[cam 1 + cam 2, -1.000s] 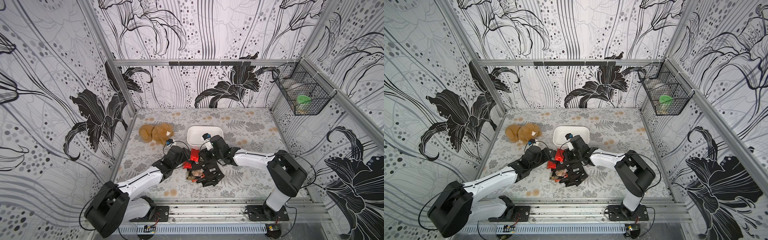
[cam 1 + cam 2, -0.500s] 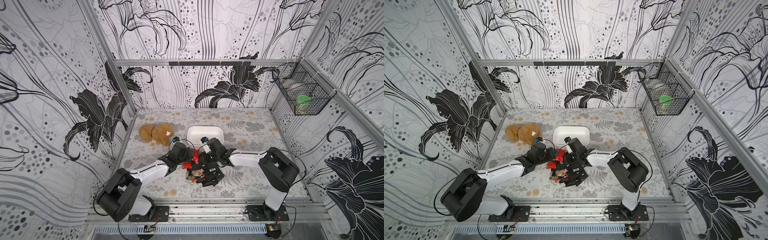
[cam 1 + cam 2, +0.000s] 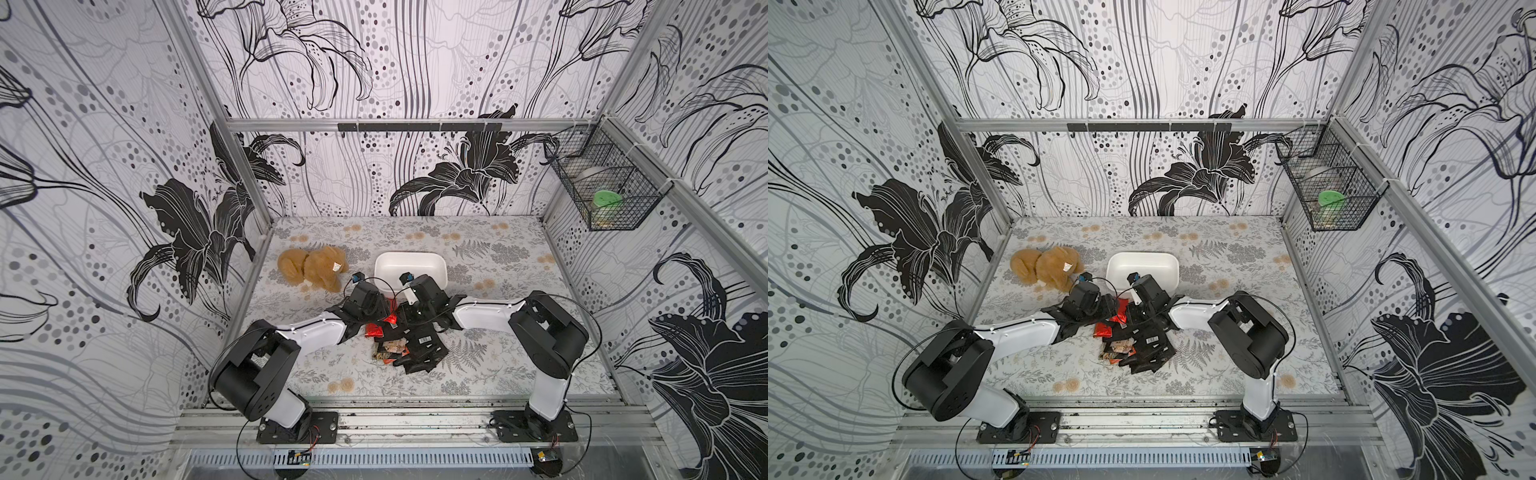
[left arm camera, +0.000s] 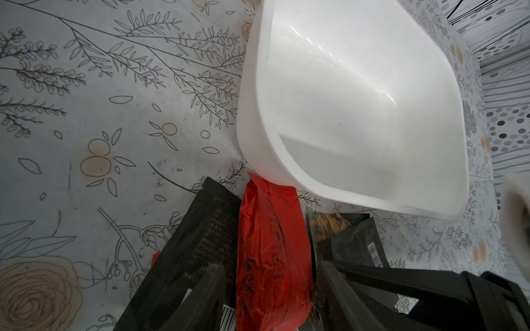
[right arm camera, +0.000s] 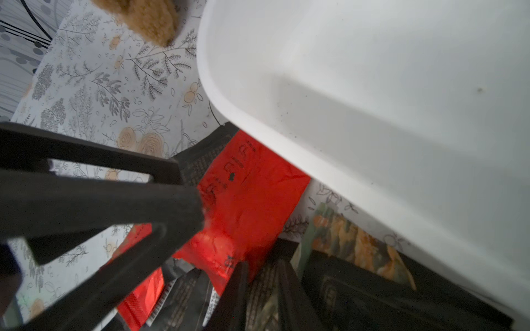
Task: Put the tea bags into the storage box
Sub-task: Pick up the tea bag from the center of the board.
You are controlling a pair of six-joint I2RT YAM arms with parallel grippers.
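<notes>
The white storage box (image 3: 410,266) (image 3: 1143,266) stands mid-table, and its inside (image 4: 344,100) shows bare. A pile of tea bags (image 3: 411,347) (image 3: 1140,351), mostly black, lies just in front of it. My left gripper (image 3: 384,311) (image 4: 272,266) is open astride a red tea bag (image 4: 272,243) (image 5: 252,195) whose far end reaches the box's near rim. My right gripper (image 3: 405,318) (image 5: 263,266) is close beside it, nearly shut over the tea bags (image 5: 262,289) at the pile's top. Both grippers hover low over the pile's far end.
A brown plush toy (image 3: 313,270) (image 5: 143,17) lies left of the box. A black wire basket (image 3: 602,195) holding a green-lidded jar hangs on the right wall. Another red sachet (image 3: 374,331) lies at the pile's left edge. Cage walls enclose the table.
The left gripper has moved right and toward the box. The right gripper closed in a little over the pile, and its elbow swung left.
</notes>
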